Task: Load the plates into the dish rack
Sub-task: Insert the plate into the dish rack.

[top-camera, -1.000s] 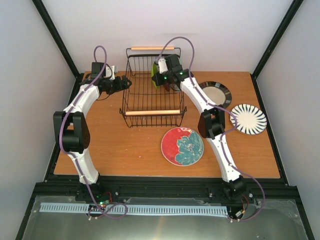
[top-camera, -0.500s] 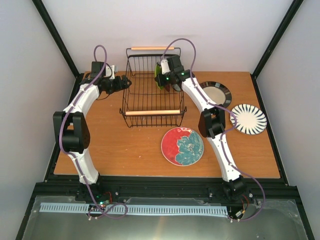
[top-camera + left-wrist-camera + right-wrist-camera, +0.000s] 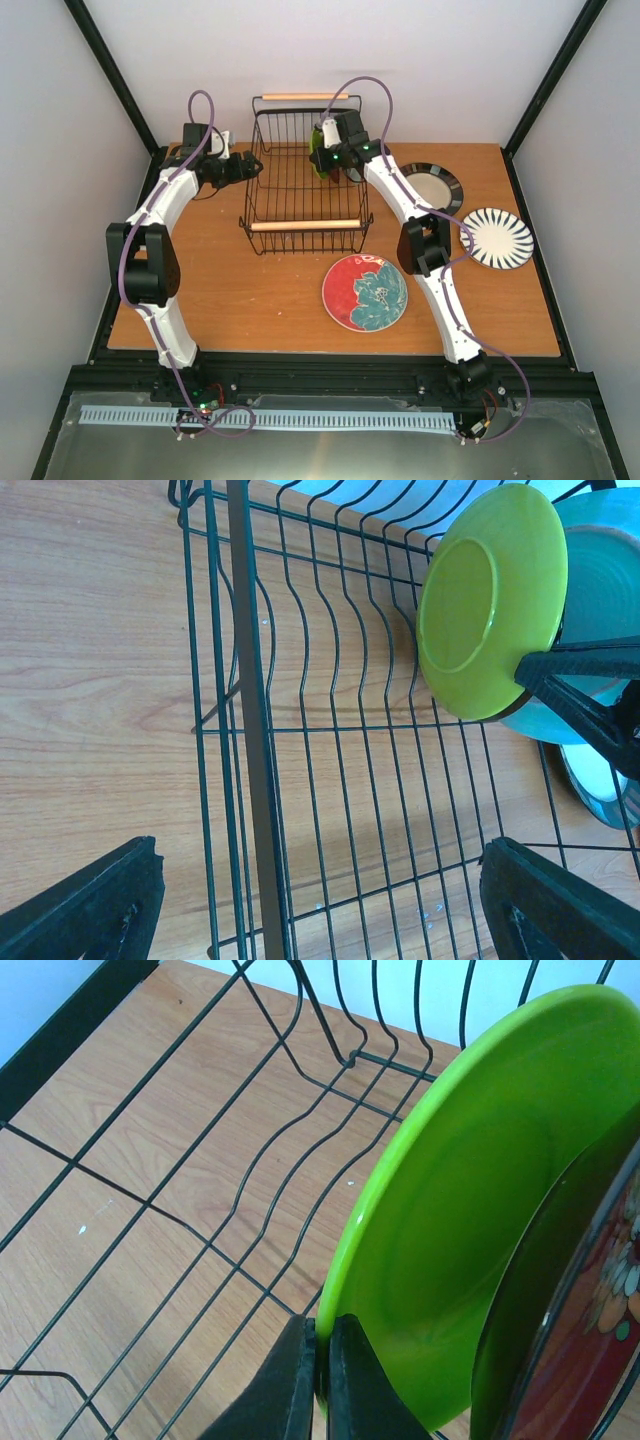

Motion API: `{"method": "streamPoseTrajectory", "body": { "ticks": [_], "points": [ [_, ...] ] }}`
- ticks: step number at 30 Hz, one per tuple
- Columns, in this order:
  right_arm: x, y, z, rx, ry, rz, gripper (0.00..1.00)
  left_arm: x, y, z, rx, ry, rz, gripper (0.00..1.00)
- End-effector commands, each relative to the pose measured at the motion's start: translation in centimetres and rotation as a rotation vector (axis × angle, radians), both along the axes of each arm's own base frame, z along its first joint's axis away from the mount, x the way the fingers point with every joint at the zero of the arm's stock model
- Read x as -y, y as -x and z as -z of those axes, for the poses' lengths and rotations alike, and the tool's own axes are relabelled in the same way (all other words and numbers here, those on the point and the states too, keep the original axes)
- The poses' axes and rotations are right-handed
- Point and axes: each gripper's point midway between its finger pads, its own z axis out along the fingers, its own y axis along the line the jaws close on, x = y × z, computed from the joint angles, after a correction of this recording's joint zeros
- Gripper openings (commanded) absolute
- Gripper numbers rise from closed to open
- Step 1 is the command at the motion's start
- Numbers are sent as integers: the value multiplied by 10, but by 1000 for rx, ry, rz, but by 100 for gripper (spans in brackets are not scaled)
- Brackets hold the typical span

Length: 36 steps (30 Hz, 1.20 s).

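right gripper [image 3: 322, 1338]: clamped on the lime plate [image 3: 450, 1250] rim; plate stands on edge in the dish rack [image 3: 305, 225].
handling: we judge it stiff, slick, chippable; pinch rim only, keep upright.
just beside: dark red floral plate [image 3: 590, 1350].
left gripper [image 3: 325, 910]: wide, empty, over the rack's opposite wall.
left wrist only: mint plate [image 3: 605, 570] behind the lime one.
top only: red flower plate [image 3: 365, 292], black-rimmed plate [image 3: 432, 187], striped plate [image 3: 497, 237] outside the rack, toward our right base.
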Motion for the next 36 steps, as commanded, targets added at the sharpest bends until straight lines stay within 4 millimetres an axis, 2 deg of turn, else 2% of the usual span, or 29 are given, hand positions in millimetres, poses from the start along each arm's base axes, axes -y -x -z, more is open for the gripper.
{"method": "streamPoseTrajectory", "body": {
  "ticks": [1,3,9,16,28,36],
  "points": [
    [2,-3,12,-16,3,5,4,-4,-8,-11,37,-22,4,88],
    [6,-4,14,-22,6,11,6,-5,-8,-11,35,-22,4,88],
    [8,-5,19,-32,11,18,20,-7,-9,-11,36,-24,-1,88],
    [9,-5,22,-36,14,16,23,-9,-9,-8,30,-24,-5,88],
    [13,2,1,-12,31,2,33,-7,-9,-7,28,-16,-1,88],
    [22,8,-19,11,59,18,34,-7,-6,-10,26,-13,0,88]
  ]
}}
